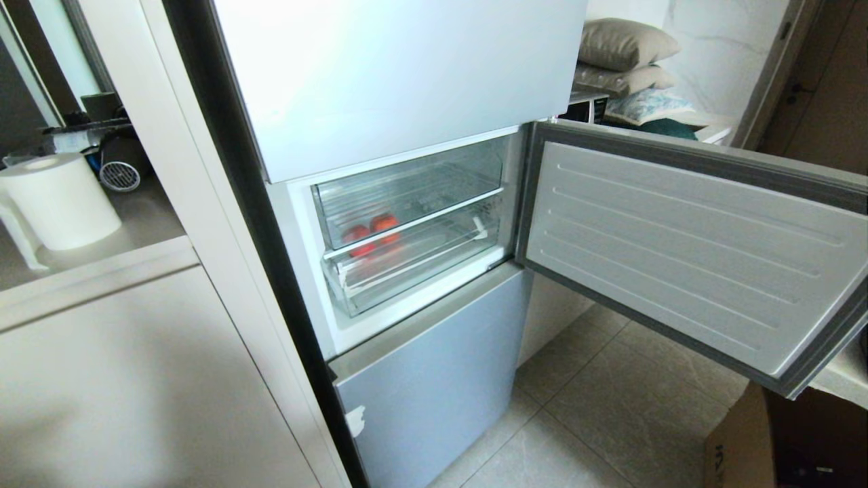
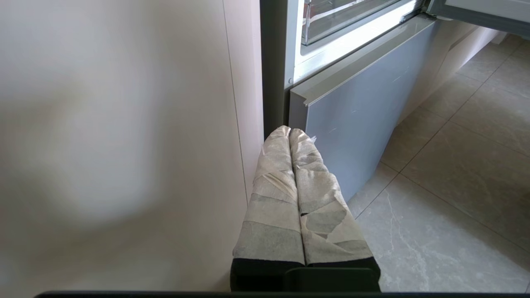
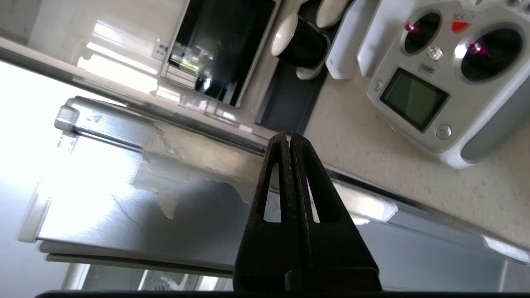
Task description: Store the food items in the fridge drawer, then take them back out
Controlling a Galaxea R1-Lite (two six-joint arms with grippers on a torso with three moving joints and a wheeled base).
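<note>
**Food stowed, drawer pushed in; both pincers empty and off the work**

We find the right gripper clenched, its black jaws pressed flat together with nothing between them. Just beyond its tips runs the edge of the open fridge door, with a countertop and a grey remote controller past that. The drawer does not appear in this view, so we judge this pincer well apart from it.

The left gripper is likewise clenched and empty, its taped fingers together. It hangs low beside the cabinet side, with the grey lower fridge door just ahead and the open compartment above it.

From the head, neither arm is visible. The fridge drawer sits pushed into the compartment beneath the clear bin. The red food item and orange food item lie side by side towards its left rear.

We judge storing complete and retrieval not begun. The next move calls for the right pincer to push the open fridge door towards shut.
</note>
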